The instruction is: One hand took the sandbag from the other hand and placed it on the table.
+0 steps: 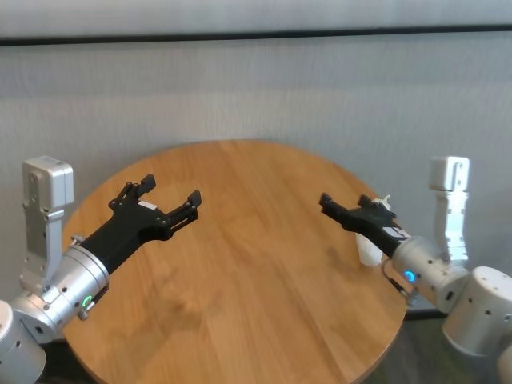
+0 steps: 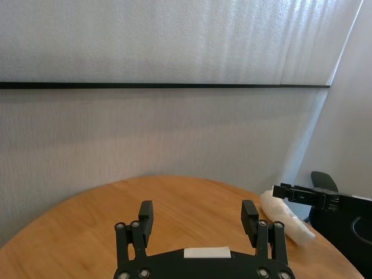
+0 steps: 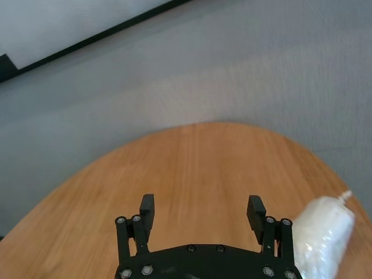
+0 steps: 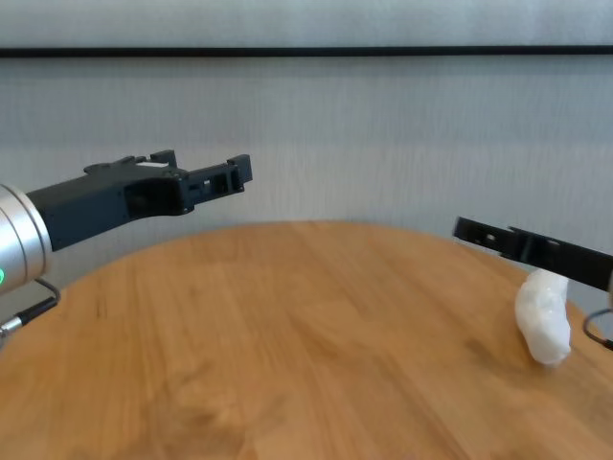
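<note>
The sandbag [image 1: 369,250] lies on the round wooden table [image 1: 256,272] near its right edge, white and lumpy, its twisted tip pointing away. My right gripper [image 1: 344,206], with the blue ring light, hovers just above and beside it, open and empty. In the right wrist view the open fingers [image 3: 147,207] frame bare wood and the sandbag [image 3: 322,239] lies outside them. My left gripper [image 1: 170,192], with the green ring light, is open and empty above the table's left side. The chest view shows the sandbag [image 4: 544,314] resting under the right gripper [image 4: 474,232].
A grey wall with a dark horizontal strip [image 4: 306,52] runs behind the table. A white post [image 1: 48,216] stands at the left arm and another white post [image 1: 450,208] at the right arm. Bare wood lies between the two grippers.
</note>
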